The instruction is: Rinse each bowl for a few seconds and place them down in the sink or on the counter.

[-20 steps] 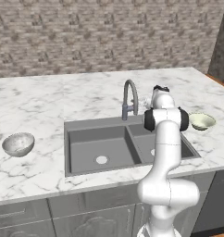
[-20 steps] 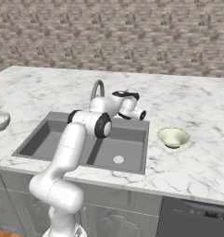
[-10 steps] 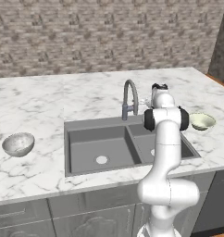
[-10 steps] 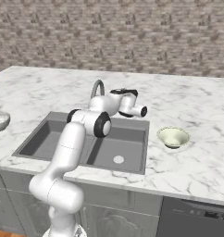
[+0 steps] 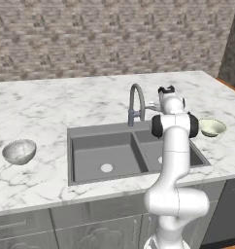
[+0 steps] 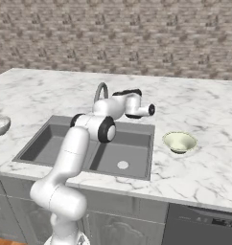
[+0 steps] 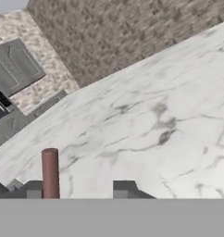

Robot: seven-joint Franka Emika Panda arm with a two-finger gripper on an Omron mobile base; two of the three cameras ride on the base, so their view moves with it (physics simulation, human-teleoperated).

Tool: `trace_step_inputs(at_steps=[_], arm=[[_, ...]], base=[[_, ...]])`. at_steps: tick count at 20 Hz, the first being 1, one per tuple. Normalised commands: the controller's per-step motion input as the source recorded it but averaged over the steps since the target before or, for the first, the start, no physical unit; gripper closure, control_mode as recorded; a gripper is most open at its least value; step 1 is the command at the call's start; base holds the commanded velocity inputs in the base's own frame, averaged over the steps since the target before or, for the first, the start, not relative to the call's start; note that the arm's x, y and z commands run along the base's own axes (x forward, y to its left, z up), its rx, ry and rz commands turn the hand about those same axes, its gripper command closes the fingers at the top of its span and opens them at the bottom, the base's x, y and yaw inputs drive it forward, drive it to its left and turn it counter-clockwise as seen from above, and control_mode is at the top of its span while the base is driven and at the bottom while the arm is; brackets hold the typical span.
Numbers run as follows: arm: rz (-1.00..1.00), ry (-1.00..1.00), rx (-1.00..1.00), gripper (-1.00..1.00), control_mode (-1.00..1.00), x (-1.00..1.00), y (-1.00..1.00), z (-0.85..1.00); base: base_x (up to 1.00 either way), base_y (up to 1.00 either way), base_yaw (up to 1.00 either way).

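White marble with grey veins forms the desk (image 5: 51,104), which carries a dark grey double-basin sink (image 5: 102,154) at its centre. A curved steel faucet (image 5: 135,103) rises at the 12 o'clock edge of the sink, over the divider between the basins.

Bowl positions, left base view:
- The grey-white stone bowl (image 5: 19,151) stands upright on the desk at 9 o'clock from the sink, well apart from its rim.
- The cream-green bowl (image 5: 212,128) stands upright on the desk at 3 o'clock from the sink, near the right basin's edge.

In the right base view the same cream-green bowl (image 6: 179,142) sits just beside the sink at 3 o'clock, and the stone bowl (image 6: 0,125) lies at the far 9 o'clock edge.

The end effector (image 6: 149,110) is held above the back of the right basin, close to the faucet (pointing toward 3 o'clock in the right base view). In the hand view the two fingertips (image 7: 124,188) stand partly apart with marble and a thin rod between them; nothing is gripped. The thin reddish-brown rod (image 7: 50,172) stands upright beside the other fingertip; its identity cannot be determined.
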Motion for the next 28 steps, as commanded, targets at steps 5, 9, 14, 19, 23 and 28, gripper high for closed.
trace_step_inputs(at_steps=[5, 9, 14, 19, 23, 28], arm=[[-0.02, 0.16, 0.00, 1.00, -1.00, -0.10, -0.73, -0.55], [-0.05, 0.20, -0.01, 1.00, -1.00, -0.03, -0.50, -0.58], [-0.06, 0.18, -0.03, 1.00, -1.00, -0.13, -0.43, -0.52], [-0.09, 0.12, -0.01, 1.00, -1.00, -0.37, -0.23, -0.10], [-0.09, 0.03, 0.00, 1.00, -1.00, -0.50, -0.19, 0.00], [-0.09, 0.00, 0.00, -1.00, -1.00, -0.71, -0.01, 0.09]], base=[[0.00, 0.00, 0.00], [0.00, 0.00, 0.00], [0.00, 0.00, 0.00], [0.00, 0.00, 0.00], [0.00, 0.00, 0.00], [0.00, 0.00, 0.00]])
